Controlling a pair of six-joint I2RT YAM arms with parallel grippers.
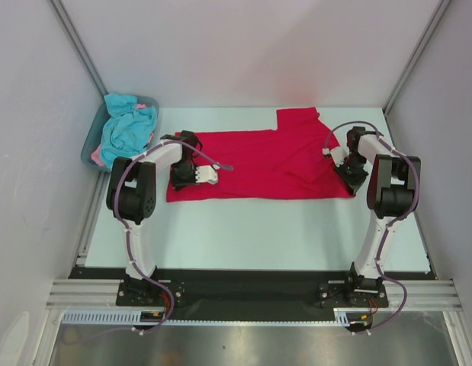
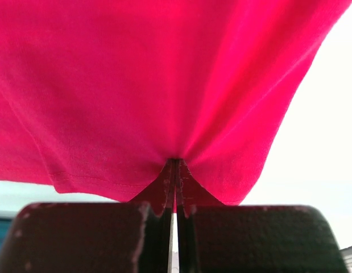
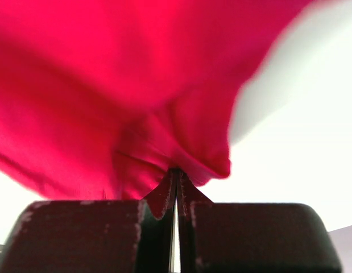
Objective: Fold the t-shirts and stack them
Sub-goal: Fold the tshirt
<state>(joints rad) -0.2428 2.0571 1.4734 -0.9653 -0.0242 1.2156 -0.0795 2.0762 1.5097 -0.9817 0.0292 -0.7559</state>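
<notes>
Tub [image 1: 88, 149] holding turquoise t-shirt [image 1: 129, 128] and pink t-shirt [image 1: 98, 158], red t-shirt [image 1: 266, 162] pinched by left fingers [image 2: 79, 239], right fingers [image 3: 79, 239]

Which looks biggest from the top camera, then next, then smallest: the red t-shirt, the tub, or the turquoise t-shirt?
1. red t-shirt, by far.
2. grey-blue tub and turquoise t-shirt: too alike to rank; the shirt covers most of it.

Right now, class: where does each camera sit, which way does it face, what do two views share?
Top external: above and behind, looking down at table, left arm, right arm, red t-shirt.
Left wrist: on the left arm, facing along left end effector shut on the shirt.
Right wrist: likewise, along right end effector, shut on it too.
Shared: both wrist views show that shirt.
</notes>
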